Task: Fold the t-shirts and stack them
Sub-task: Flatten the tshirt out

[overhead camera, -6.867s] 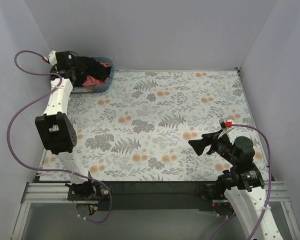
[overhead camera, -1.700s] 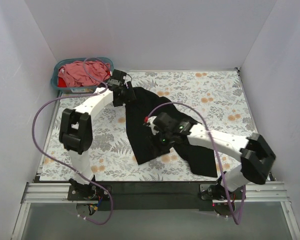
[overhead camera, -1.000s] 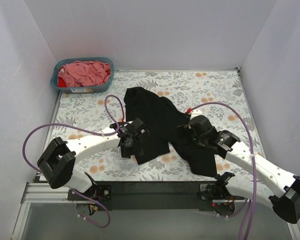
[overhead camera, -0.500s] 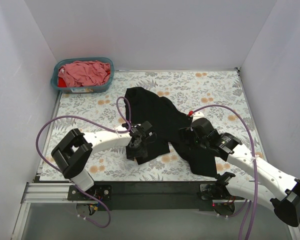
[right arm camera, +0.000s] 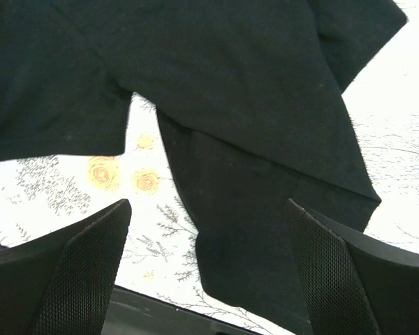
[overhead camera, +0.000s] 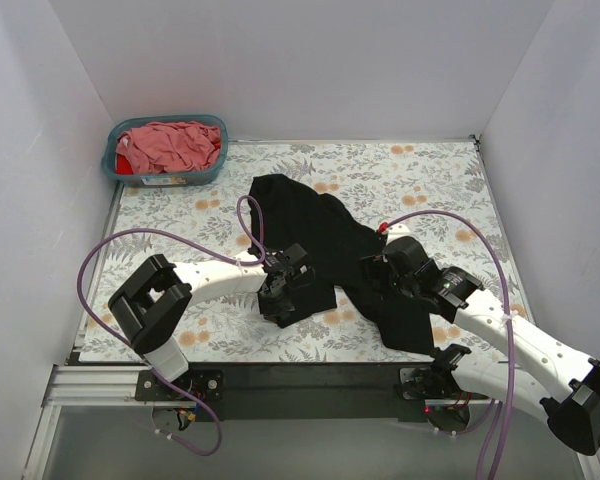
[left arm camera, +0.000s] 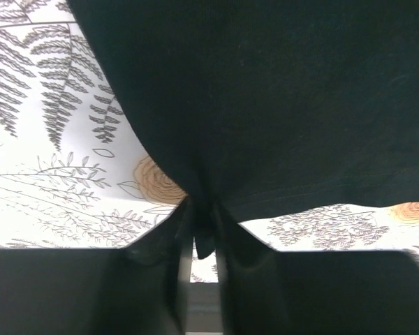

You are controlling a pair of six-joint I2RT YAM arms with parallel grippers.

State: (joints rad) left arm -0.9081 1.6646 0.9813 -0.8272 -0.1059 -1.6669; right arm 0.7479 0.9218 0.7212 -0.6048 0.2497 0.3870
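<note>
The teal basket (overhead camera: 113,166) in the far left corner holds a dusty pink shirt (overhead camera: 172,144) over a red shirt (overhead camera: 123,160); the black shirt (overhead camera: 315,235) lies rumpled mid-table on the floral tabletop (overhead camera: 420,180); the left gripper (left arm camera: 200,234) pinches its near hem; the right gripper (right arm camera: 208,206) hangs above it, fingers spread wide; pale grey walls (overhead camera: 330,60) enclose the table.

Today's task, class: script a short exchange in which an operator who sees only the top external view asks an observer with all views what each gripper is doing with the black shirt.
Operator: Has the left gripper caught the black shirt?
Observer: Yes. Its wrist camera shows the fingers shut on a pinch of cloth at a hem corner.
Operator: And the right gripper?
Observer: Its wrist camera shows it open wide above the shirt, gripping nothing.
</note>
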